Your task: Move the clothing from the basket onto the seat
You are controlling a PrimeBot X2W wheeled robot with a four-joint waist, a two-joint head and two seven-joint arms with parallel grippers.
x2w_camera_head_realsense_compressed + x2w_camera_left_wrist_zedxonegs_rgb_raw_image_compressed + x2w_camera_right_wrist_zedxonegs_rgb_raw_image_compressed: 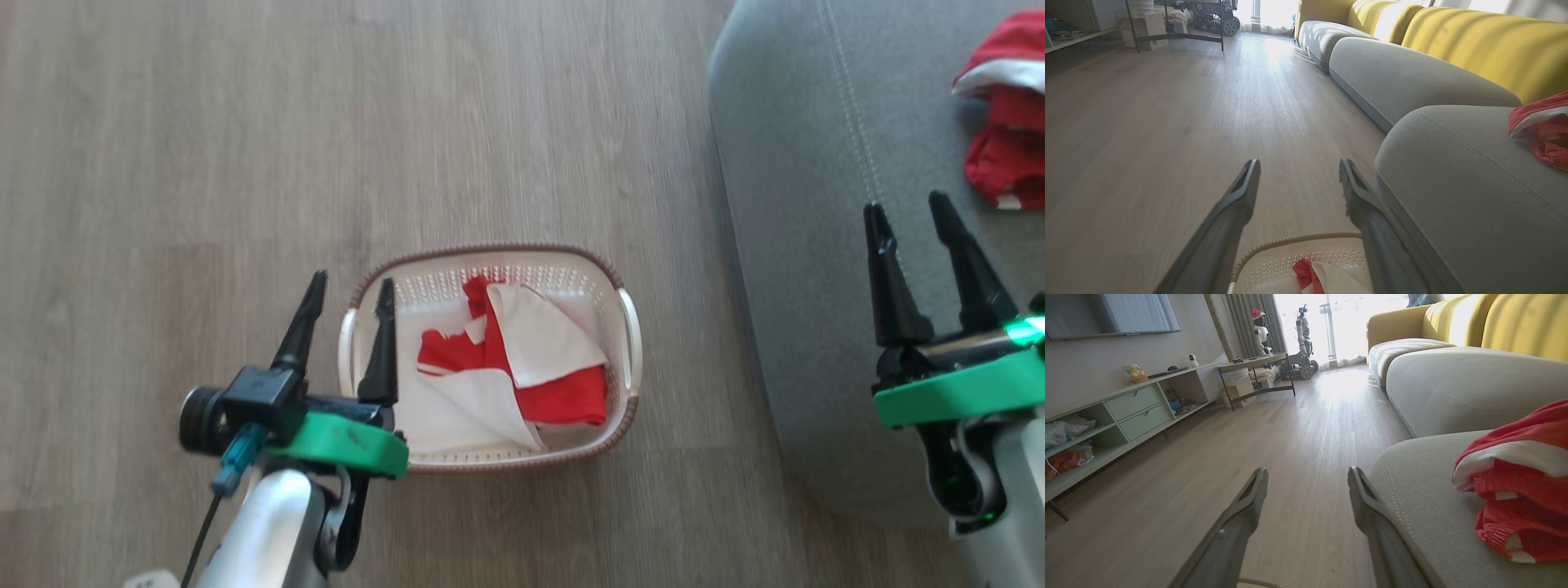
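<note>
Wood-look floor point(204, 163), pale grey-brown planks; living room, low shelf unit point(1126, 412) along one wall.

1. Basket point(490, 251): stands on the floor near the seat's front edge, not touching it.

2. Clothing point(522, 359): red and white, loosely folded, lying inside the basket and covering most of its bottom. A white panel is draped across the top, with red folds beside and beneath it. Judged light, limp and not slippery. It will likely sag, trail and unfold when lifted. Best hold: pinch a raised fold near the middle, where the white flap crosses the red, rather than a flat edge against the basket wall. The basket looks light and could rise too if the fabric catches.

3. Seat point(800, 245): to the right of the basket. A second red garment point(1008, 122) already lies crumpled on it, well in from the front edge.

4. Left gripper point(352, 282): fingers spread wide, holding nothing, over the basket's left end.

5. Right gripper point(907, 202): fingers wide apart, empty, above the seat, beside the red garment without touching it.
</note>
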